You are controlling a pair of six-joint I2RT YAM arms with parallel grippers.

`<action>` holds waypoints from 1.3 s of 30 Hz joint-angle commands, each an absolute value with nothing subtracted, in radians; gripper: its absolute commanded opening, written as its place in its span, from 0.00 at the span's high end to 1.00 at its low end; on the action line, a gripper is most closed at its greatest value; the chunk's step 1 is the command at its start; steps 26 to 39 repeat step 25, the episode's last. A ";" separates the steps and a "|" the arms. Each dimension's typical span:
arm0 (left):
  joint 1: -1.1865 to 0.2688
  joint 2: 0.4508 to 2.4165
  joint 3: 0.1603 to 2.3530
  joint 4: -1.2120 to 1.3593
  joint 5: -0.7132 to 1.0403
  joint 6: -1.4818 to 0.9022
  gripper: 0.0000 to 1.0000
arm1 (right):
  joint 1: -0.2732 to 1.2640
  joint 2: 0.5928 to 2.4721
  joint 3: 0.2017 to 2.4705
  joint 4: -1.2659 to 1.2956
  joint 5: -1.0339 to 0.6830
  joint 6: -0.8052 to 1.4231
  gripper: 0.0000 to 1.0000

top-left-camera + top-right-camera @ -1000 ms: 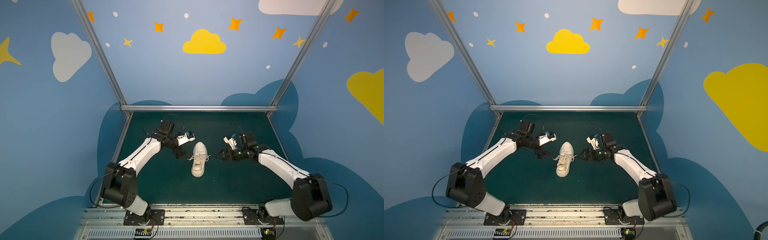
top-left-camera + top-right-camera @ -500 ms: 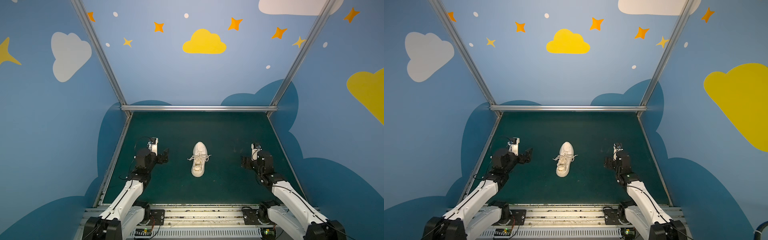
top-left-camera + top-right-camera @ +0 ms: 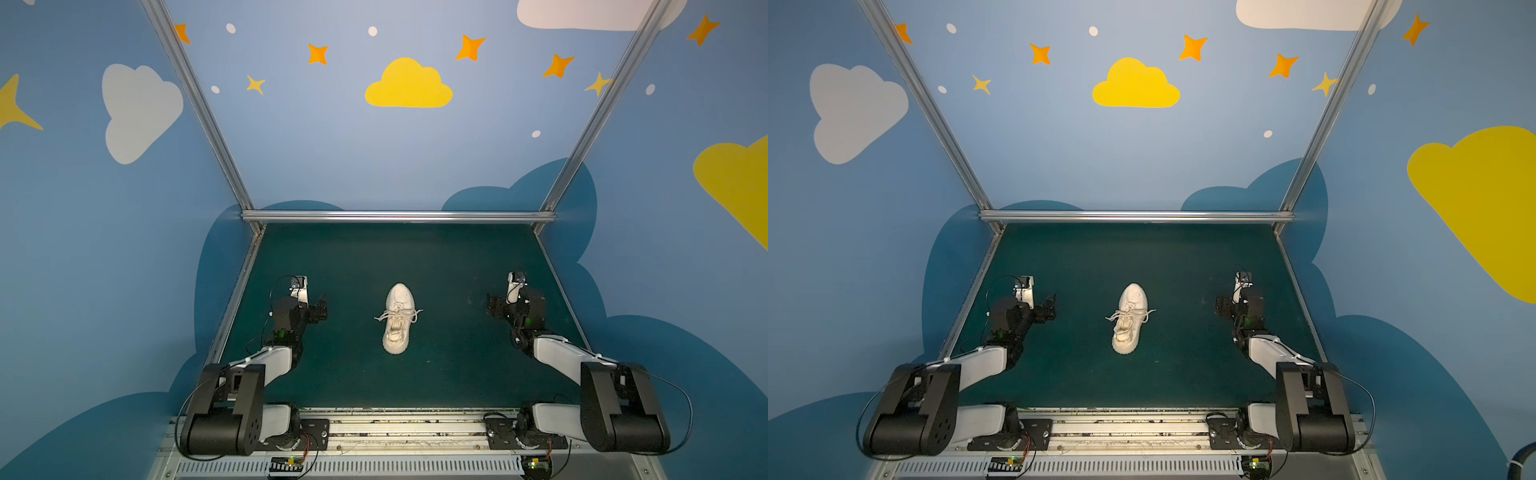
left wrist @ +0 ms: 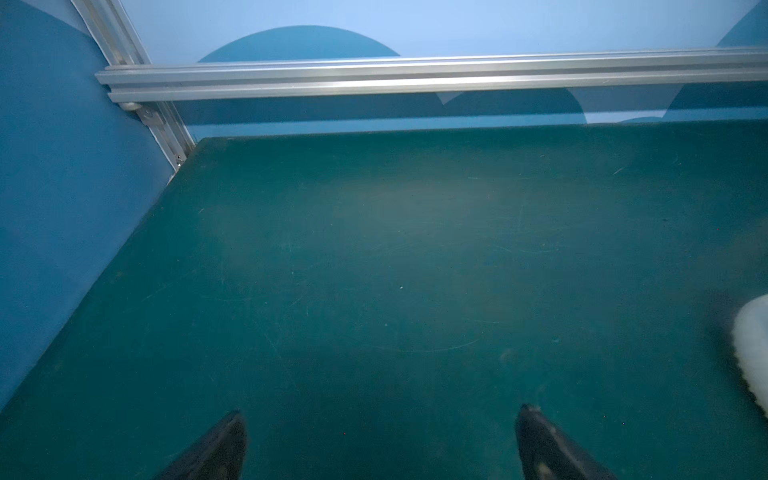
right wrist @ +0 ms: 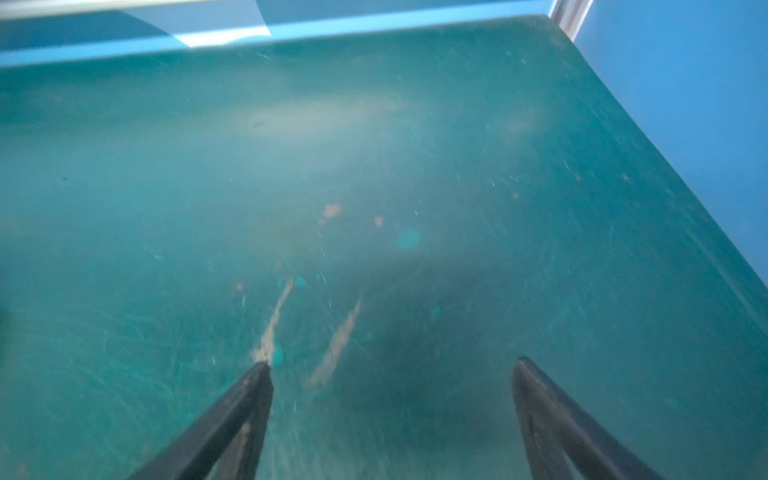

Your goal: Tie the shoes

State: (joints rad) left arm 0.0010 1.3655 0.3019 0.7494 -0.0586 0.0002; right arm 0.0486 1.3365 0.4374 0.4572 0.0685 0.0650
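Shoe (image 3: 397,320) (image 3: 1130,320): a single cream knit sneaker lying on the dark green worktop (image 3: 449,266), roughly mid-surface in both top views. The toe points toward the back rail (image 3: 399,216) and the heel toward the arm bases. It sits sole-down, apparently upright.

Laces (image 3: 399,314): bunched across the instep, with short ends splayed to either side of the upper. From this distance I cannot say whether they form a finished bow or just a loose crossing.

Left end effector (image 3: 322,307) (image 3: 1050,307): well apart from the shoe, on its left, above bare worktop. In the left wrist view (image 4: 381,413) the two dark fingertips (image 4: 232,432) stand wide apart with only green surface between them, so it is released and grasping nothing. The shoe's toe shows as a pale blur at that frame's edge (image 4: 754,353).

Right end effector (image 3: 492,307) (image 3: 1221,307): well apart from the shoe, on its right, at about the same depth as the left one. The right wrist view (image 5: 392,363) is motion-blurred, but both fingertips (image 5: 257,382) are clearly spread over scuffed worktop. It too is released and empty.
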 commanded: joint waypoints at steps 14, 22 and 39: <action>0.020 1.530 0.420 0.760 0.000 0.005 0.00 | 0.025 1.456 0.532 0.443 -0.017 0.056 0.10; 0.020 1.529 0.419 0.758 0.001 0.007 0.00 | 0.028 1.462 0.537 0.438 -0.015 0.054 0.10; 0.020 1.528 0.420 0.759 0.000 0.005 0.00 | 0.026 1.455 0.531 0.444 -0.016 0.054 0.10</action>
